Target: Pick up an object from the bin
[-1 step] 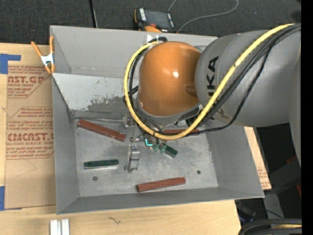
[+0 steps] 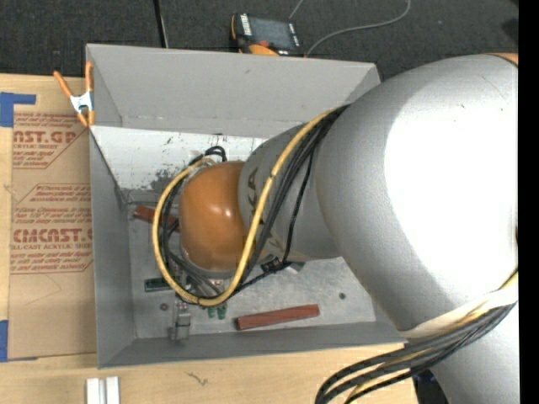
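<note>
Arm leans low into bin, probably for a pick; orange cover blocks gripper, can't tell if open; brown stick lies nearby.

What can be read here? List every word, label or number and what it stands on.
"CAST.GP": red print on the cardboard sheet left of the bin, start cut off.
"CAST.G": same sheet, lower down, blurred.
Small red lines beneath each: too small to read.
Things in the bin: no readable text.

I'm working in a robotics lab, by the look. A grey metal bin sits under my silver arm (cables looped along it), dark carpet behind.
</note>
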Controlling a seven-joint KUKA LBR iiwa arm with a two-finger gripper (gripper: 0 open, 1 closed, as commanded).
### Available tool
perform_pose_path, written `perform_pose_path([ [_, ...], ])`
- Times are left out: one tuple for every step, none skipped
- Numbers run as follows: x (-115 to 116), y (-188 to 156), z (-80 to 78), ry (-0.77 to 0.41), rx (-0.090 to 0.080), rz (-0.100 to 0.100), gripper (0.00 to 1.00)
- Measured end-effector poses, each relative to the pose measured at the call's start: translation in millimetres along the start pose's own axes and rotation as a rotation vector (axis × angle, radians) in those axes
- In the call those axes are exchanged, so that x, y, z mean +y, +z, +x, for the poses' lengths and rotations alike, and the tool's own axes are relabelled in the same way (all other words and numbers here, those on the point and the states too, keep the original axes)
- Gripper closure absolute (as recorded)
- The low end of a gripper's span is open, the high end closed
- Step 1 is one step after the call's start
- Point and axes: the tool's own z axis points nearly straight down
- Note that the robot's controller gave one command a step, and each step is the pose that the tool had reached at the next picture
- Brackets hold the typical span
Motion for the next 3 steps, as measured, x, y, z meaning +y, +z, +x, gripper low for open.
perform_pose_path([
  [-1.1, -4.1, -1.6, 0.002, -0.003, -0.001, 1.0],
  [-19.3, -111.4, -21.2, 0.034, -0.013, -0.002, 1.0],
  [1.4, -189.0, -48.5, 0.025, -0.015, -0.004, 1.0],
])
